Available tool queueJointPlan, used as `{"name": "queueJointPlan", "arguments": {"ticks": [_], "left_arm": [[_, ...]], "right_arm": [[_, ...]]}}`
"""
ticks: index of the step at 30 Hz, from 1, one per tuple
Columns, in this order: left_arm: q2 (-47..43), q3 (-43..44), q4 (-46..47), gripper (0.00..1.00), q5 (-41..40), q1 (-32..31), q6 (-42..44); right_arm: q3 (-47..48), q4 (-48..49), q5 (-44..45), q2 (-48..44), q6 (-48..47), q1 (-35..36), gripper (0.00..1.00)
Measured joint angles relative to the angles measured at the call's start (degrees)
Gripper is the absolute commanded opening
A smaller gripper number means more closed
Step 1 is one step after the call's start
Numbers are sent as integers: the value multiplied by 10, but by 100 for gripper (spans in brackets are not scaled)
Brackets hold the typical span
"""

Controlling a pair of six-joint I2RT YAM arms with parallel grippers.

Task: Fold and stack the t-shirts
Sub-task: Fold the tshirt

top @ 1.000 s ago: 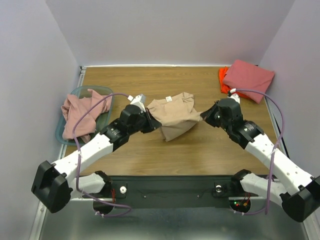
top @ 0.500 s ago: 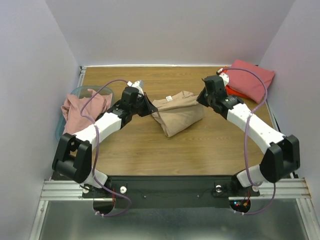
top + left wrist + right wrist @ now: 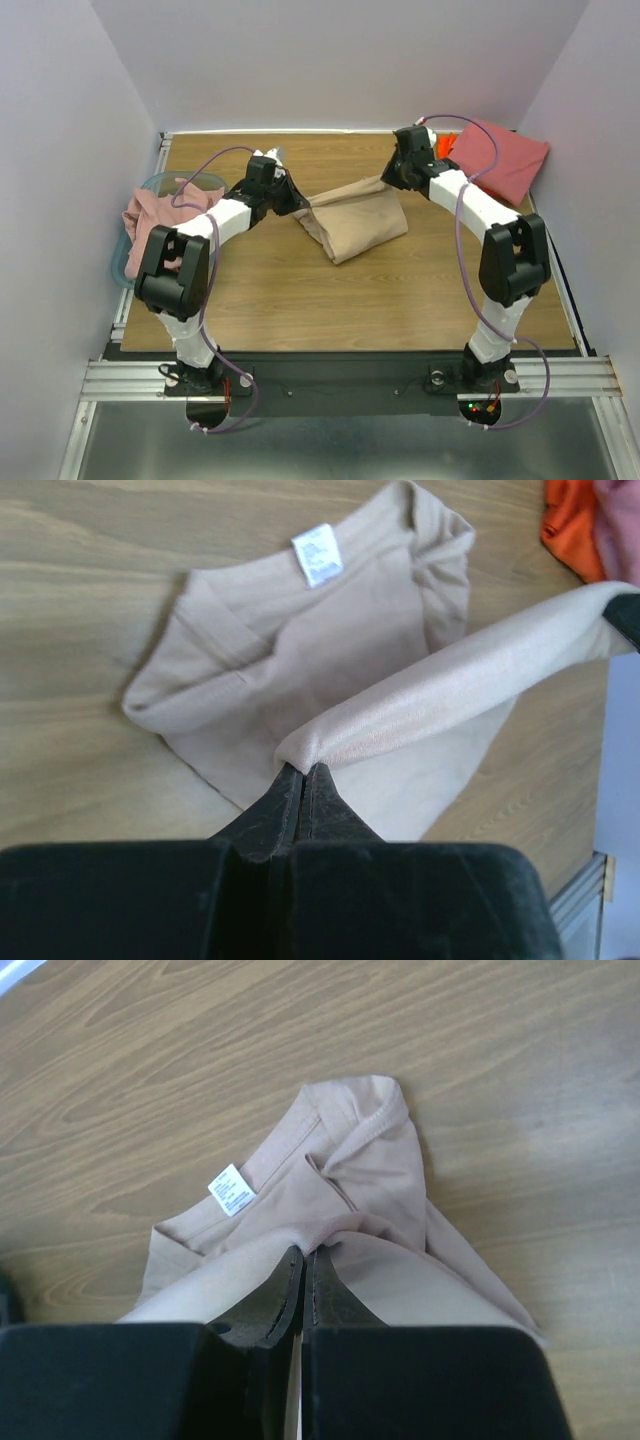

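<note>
The tan t-shirt (image 3: pixel 352 222) lies half folded mid-table, its far edge stretched between both grippers. My left gripper (image 3: pixel 296 206) is shut on its left end; the wrist view shows the fold (image 3: pixel 400 720) pinched at the gripper (image 3: pixel 302 770), with the collar tag (image 3: pixel 317 556) beneath. My right gripper (image 3: pixel 390 180) is shut on the right end, the cloth (image 3: pixel 380 1190) pinched at the gripper (image 3: pixel 305 1252). The salmon-red shirt (image 3: pixel 498 158) lies folded at the back right on the orange one (image 3: pixel 445 150). The dusty pink shirt (image 3: pixel 160 222) is bunched in the bin.
The teal plastic bin (image 3: pixel 130 265) stands at the table's left edge. Purple cables loop over both arms. The wooden table (image 3: pixel 330 300) is walled on three sides.
Both grippers carried the tan shirt's edge away from the arm bases toward the far side, laying a fold over the shirt. Both arms stretched out further.
</note>
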Motion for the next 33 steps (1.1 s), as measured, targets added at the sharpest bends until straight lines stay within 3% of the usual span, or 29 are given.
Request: {"name": "queueJointPlan", "arguments": {"ticks": [6, 8, 9, 10, 12, 13, 15, 17, 22, 25, 33], "left_arm": [[87, 54, 4, 0, 0, 21, 12], [104, 67, 5, 0, -2, 22, 17], [108, 69, 5, 8, -2, 22, 19], [110, 71, 4, 34, -3, 21, 23], [110, 76, 0, 47, -9, 21, 28], [110, 80, -3, 64, -14, 22, 28], [110, 89, -9, 76, -20, 24, 32], [105, 91, -10, 83, -23, 25, 35], [63, 85, -24, 84, -32, 20, 35], [22, 73, -23, 84, -35, 1, 34], [12, 66, 4, 84, -24, -58, 18]], "right_arm": [[74, 8, 2, 96, -13, -1, 2], [89, 8, 6, 120, -16, -2, 13], [96, 7, 7, 131, -20, -2, 20], [106, 7, 7, 143, -23, -3, 38], [126, 8, 12, 160, -37, -5, 56], [132, 8, 13, 164, -41, -6, 67], [139, 8, 14, 164, -51, -10, 76], [146, 12, 19, 162, -58, -14, 78], [117, 18, 22, 118, -67, -18, 83], [77, 20, -18, 72, -69, -19, 100], [84, 30, -214, 103, -65, -19, 100]]}}
